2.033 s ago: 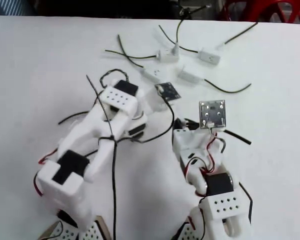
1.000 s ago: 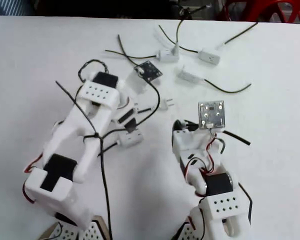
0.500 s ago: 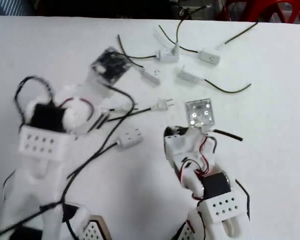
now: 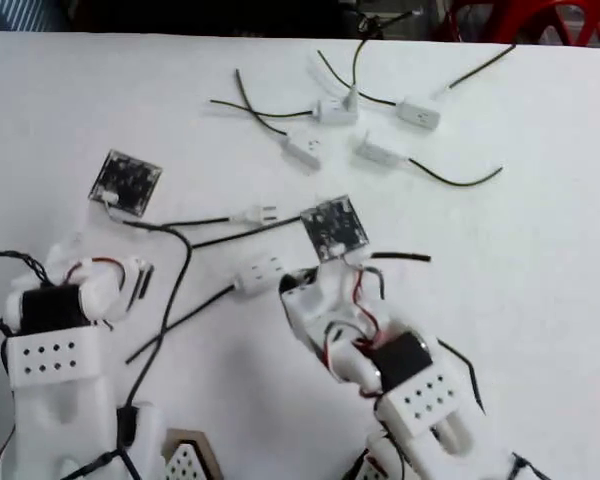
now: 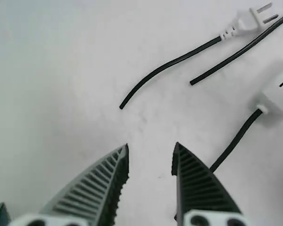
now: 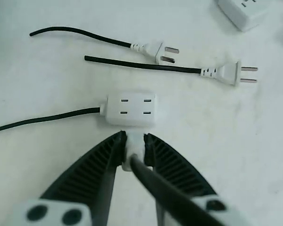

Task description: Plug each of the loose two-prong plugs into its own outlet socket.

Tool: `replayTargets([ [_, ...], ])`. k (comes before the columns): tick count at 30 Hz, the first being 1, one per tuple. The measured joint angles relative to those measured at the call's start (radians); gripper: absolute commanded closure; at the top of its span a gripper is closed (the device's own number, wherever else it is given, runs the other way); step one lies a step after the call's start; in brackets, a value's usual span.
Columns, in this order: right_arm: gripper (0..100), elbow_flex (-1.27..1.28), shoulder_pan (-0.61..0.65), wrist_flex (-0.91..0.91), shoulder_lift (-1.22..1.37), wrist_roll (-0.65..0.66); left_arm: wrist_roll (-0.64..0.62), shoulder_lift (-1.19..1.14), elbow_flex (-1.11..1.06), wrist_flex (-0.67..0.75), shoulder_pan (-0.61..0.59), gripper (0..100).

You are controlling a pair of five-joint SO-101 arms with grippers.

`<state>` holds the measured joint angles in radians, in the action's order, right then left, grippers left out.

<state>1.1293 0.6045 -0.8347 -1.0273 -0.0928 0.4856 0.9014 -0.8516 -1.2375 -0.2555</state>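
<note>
**Step in hand.** I am judging this to be the insertion of one plug. The right gripper (image 6: pixel 133 140) is pinching a small white plastic plug body (image 6: pixel 133 151), with the thin black cord (image 6: pixel 153 181) running back over one jaw. It is holding the plug against the side of the white rectangular outlet block (image 6: pixel 130 108). I cannot tell whether the prongs are seated.

**Position.** In the high view, the block is lying just at 9 o'clock of the right arm's wrist. A loose white two-prong plug (image 4: pixel 257 213) is lying near it, at 12 o'clock of the block.

**Next move, as I am judging it.** The prongs are needing to be squared to a slot pair and pressed straight in. The light block is likely to slide, so it is needing a brace.

**Other claw.** The left gripper (image 5: pixel 150 151) is hanging spread and empty over the white table (image 5: pixel 61 70). It is sitting at 8 o'clock of the block, well apart.
</note>
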Motion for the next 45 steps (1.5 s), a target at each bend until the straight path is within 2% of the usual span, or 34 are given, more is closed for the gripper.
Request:
replayTargets([
  [6, 98.2, -0.097, 0.012, 0.003, 0.221, 0.000, -0.089, 0.021, -0.186, 0.149, -0.054, 84],
  [17, 98.2, -0.155, 0.028, 0.209, 0.485, 0.038, -0.103, 0.023, -0.384, 0.328, -0.066, 84],
  [28, 98.2, -0.325, -0.020, 0.224, 0.752, 0.040, -0.103, 0.023, -0.391, 0.341, -0.066, 84],
  [45, 98.2, -0.344, -0.028, 0.258, 0.786, 0.046, -0.103, 0.023, -0.405, 0.341, -0.066, 84],
])
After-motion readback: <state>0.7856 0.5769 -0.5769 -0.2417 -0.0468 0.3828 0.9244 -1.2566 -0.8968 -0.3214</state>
